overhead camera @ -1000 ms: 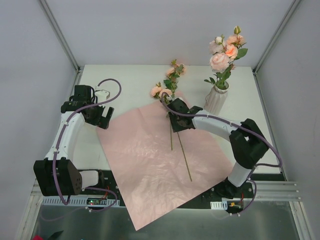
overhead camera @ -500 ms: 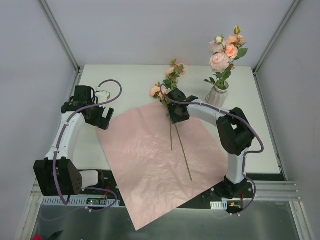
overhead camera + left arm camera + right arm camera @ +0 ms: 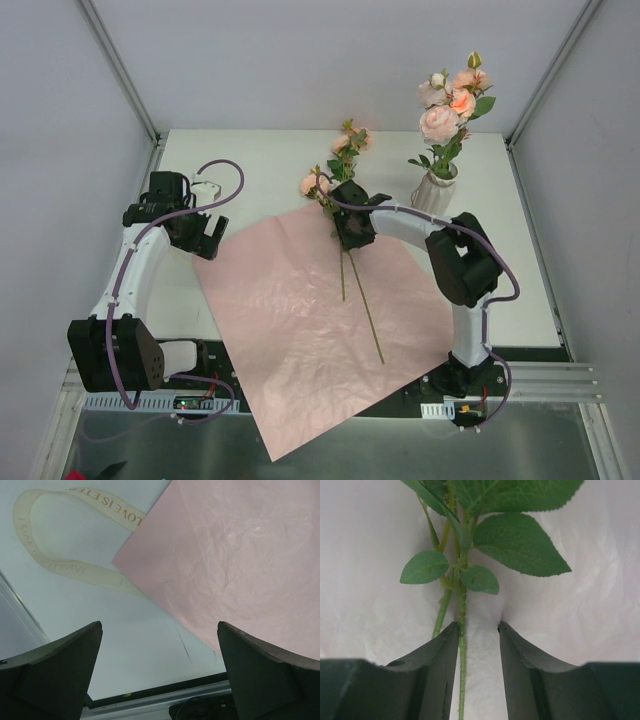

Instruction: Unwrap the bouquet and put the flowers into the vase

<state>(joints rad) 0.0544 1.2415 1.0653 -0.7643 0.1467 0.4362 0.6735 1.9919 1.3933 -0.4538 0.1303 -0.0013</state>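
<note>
The bouquet lies undone. Its pink paper [image 3: 290, 310] is spread flat on the table, and two flowers [image 3: 335, 165] lie across its far corner with their stems [image 3: 365, 305] running toward me. Several more flowers [image 3: 447, 105] stand in the off-white ribbed vase [image 3: 432, 200] at the back right. My right gripper [image 3: 350, 232] is low over the two stems and open. One thorny stem [image 3: 462, 645] runs between the jaws against the left finger [image 3: 437, 655], with a gap to the right one. The other stem [image 3: 441, 615] passes outside. My left gripper [image 3: 208, 238] is open and holds nothing, by the paper's left corner [image 3: 150, 555].
A cream printed ribbon [image 3: 75, 570] lies looped on the white table just left of the paper. Grey enclosure walls stand on three sides. The table's metal front rail [image 3: 150, 700] shows under the left fingers. The paper's near corner [image 3: 275, 445] hangs over the front edge.
The right gripper has slid a little along the stems toward the blooms, and that arm's elbow has folded in closer. The left arm has not moved.
</note>
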